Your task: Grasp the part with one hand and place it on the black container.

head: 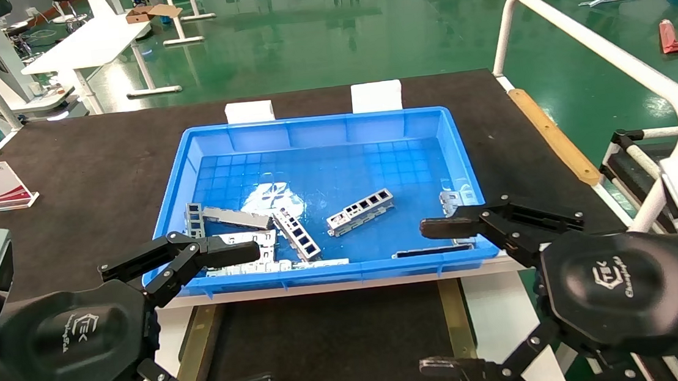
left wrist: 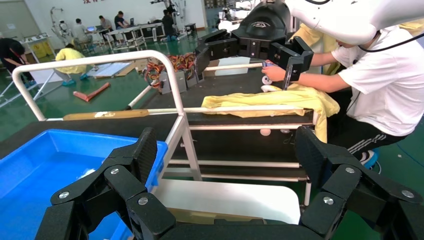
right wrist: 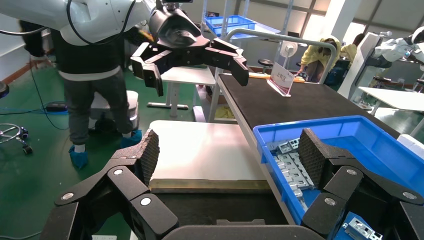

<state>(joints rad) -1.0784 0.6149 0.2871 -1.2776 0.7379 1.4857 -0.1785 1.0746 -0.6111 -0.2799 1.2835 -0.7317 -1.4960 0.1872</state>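
I count several ladder-like parts (head: 360,211) in the one blue crate (head: 334,271). My left claw (head: 218,317) and right claw (head: 440,295) both hang spread wide and empty above the black tray (head: 328,345).

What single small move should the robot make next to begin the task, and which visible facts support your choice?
Probably lower the left gripper into the blue crate toward the part. Both grippers hover open and empty at the crate's near edge, and that ladder-like strip lies alone mid-crate, clear of the pile by the left gripper. The black container waits just below.
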